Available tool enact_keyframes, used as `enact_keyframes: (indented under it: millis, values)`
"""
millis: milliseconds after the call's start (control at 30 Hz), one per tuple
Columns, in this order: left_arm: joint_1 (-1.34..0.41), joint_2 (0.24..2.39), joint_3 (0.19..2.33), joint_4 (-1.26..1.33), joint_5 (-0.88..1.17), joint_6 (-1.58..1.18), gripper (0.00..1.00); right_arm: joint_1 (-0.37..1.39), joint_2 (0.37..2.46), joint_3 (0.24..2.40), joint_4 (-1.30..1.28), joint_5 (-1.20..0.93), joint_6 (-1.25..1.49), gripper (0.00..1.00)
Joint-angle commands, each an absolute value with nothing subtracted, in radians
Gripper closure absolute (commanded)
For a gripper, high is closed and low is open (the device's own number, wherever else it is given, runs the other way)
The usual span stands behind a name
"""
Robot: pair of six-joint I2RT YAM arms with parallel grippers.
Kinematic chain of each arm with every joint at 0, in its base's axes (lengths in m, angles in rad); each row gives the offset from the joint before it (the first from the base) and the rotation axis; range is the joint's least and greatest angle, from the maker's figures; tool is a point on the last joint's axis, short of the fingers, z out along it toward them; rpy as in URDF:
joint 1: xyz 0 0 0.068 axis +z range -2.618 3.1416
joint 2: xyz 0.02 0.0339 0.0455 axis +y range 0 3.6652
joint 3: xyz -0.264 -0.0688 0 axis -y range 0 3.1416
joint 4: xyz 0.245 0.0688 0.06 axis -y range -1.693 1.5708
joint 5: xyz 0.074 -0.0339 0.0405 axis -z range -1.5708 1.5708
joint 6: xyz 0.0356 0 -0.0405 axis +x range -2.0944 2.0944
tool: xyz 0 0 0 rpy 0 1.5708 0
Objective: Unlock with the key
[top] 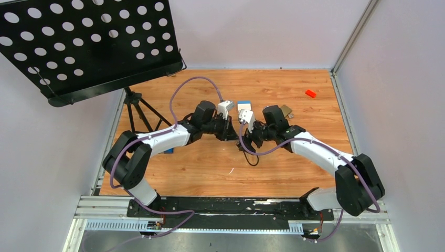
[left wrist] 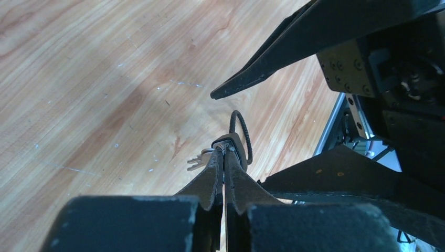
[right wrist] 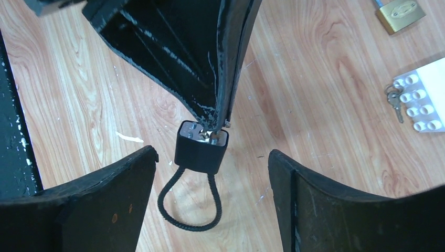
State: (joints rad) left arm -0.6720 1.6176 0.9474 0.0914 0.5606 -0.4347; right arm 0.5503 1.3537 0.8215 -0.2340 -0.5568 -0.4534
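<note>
The key (right wrist: pixel 214 135) sits at the top face of the black cable lock (right wrist: pixel 202 151), apparently in its keyhole, pinched between the clenched tips of the left gripper (right wrist: pixel 219 122). The lock's cable loop (right wrist: pixel 189 212) runs out from the end of the body opposite the key. The right gripper (right wrist: pixel 212 153) is spread wide, one finger on either side of the lock body and touching neither flank. From where I stand, the turn needs that body braced. The right jaws should close squarely on its flanks, clear of the key, and then the key should be twisted without being dragged out. Well beyond the lock lie a brass padlock (right wrist: pixel 401 14) and a white studded brick (right wrist: pixel 427 94).
</note>
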Motion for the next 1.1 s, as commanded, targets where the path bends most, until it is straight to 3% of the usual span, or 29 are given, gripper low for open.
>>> enact_keyframes:
  millis: [0,100,467,767,800,833,867,1067]
  values:
    - [-0.664,1.568,0.935,0.177,0.572,-0.496,1.0,0.543,1.391,0.823,-0.215,-0.591,-0.427,0.21]
    - [-0.664,1.572,0.931,0.184,0.591,-0.512,1.0,0.544,1.421,0.838,-0.205,-0.569,-0.416,0.22]
    - [-0.663,1.583,0.903,0.243,0.626,-0.571,1.0,0.544,1.48,0.856,-0.168,-0.602,-0.388,0.38]
    - [-0.663,1.612,0.896,0.266,0.647,-0.594,1.0,0.544,1.45,0.869,-0.2,-0.618,-0.441,0.71]
    - [-0.663,1.616,0.896,0.267,0.648,-0.596,1.0,0.544,1.445,0.872,-0.206,-0.619,-0.449,0.78]
    - [-0.664,1.619,0.896,0.267,0.65,-0.598,0.99,0.545,1.44,0.876,-0.211,-0.617,-0.456,0.94]
    - [-0.663,1.622,0.896,0.268,0.652,-0.602,0.97,0.543,1.436,0.877,-0.214,-0.611,-0.461,0.99]
    - [-0.661,1.635,0.909,0.253,0.662,-0.597,0.8,0.544,1.402,0.873,-0.234,-0.597,-0.516,1.0]
